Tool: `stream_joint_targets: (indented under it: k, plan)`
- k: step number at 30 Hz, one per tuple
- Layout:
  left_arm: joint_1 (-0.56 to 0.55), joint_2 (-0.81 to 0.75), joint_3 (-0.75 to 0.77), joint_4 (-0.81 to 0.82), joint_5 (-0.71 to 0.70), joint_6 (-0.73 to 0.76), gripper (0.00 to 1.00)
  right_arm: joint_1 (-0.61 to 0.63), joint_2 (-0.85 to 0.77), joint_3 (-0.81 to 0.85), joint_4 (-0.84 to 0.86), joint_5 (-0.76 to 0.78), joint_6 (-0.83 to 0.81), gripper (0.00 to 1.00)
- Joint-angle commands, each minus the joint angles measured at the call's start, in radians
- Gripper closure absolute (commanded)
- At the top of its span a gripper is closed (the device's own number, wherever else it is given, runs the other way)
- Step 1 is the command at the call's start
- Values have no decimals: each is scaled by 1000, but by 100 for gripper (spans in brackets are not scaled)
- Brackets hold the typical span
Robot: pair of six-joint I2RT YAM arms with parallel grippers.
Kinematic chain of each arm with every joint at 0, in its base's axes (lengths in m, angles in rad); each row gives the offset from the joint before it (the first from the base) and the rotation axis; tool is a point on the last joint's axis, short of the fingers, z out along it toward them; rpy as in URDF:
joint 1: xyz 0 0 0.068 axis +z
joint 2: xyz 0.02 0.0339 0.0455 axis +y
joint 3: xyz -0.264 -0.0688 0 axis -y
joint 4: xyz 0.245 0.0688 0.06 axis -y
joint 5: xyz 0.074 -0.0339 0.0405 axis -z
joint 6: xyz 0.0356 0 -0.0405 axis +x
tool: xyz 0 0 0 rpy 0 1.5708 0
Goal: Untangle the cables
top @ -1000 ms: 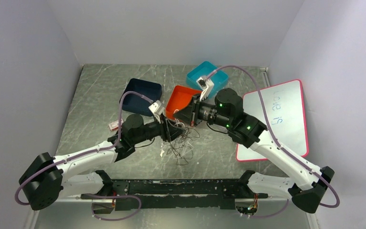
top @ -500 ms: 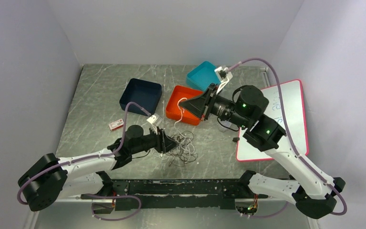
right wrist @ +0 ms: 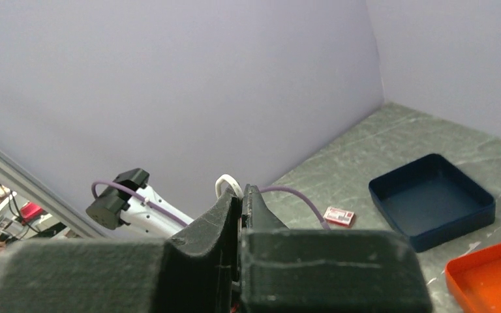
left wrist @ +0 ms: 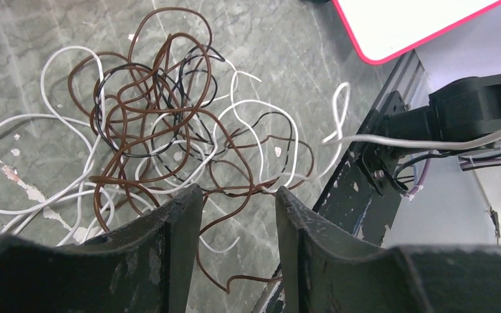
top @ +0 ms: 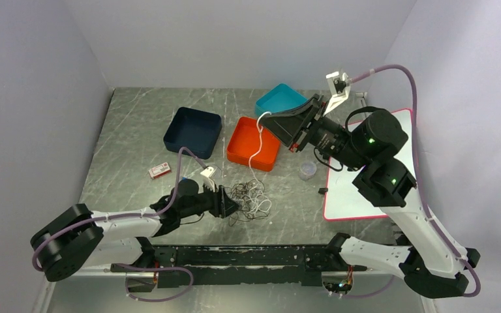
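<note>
The cables point(top: 248, 199) lie in a tangle of thin white, brown and black wires on the table near its front edge. In the left wrist view the tangle point(left wrist: 163, 124) spreads just beyond my fingers. My left gripper point(top: 227, 206) is low at the tangle's left side and open point(left wrist: 238, 195); a brown strand crosses the gap between its jaws. My right gripper point(top: 265, 121) is raised above the orange bin and shut on a white cable point(top: 256, 147) that hangs down to the tangle. A loop of that white cable point(right wrist: 225, 184) sticks out above my shut right gripper point(right wrist: 240, 192).
A navy bin point(top: 194, 132), an orange bin point(top: 253, 145) and a teal bin point(top: 280, 101) stand behind the tangle. A red-edged whiteboard point(top: 378, 163) lies at the right. A small red-and-white box point(top: 160, 171) and a clear round lid point(top: 308, 171) lie on the table.
My right gripper has risen and moved right, drawing the white cable up out of the tangle. My left gripper has moved back toward the near edge.
</note>
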Motion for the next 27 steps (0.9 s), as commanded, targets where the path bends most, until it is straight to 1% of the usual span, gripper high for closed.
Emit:
stream_joint_targets:
  k: [1, 6, 9, 15, 20, 23, 27]
  plan:
    - [-14, 17, -16, 71, -38, -16, 48, 4, 16, 59, -18, 18, -49, 100]
    - [-16, 11, -27, 46, -61, -18, 43, 4, 42, 154, -62, 61, -106, 100]
    - [-18, -25, -17, 6, -71, -15, 38, 4, 61, 194, -92, 87, -137, 100]
    - [-17, -233, 81, -232, -172, 42, 29, 4, 60, 140, -89, 104, -136, 100]
    - [-16, -409, 162, -364, -272, 90, 19, 4, 69, 113, -85, 111, -138, 100]
    - [-16, -480, 197, -413, -321, 113, 14, 4, 76, 112, -87, 125, -143, 100]
    - [-16, -512, 233, -476, -358, 114, 12, 4, 86, 130, -95, 146, -150, 100]
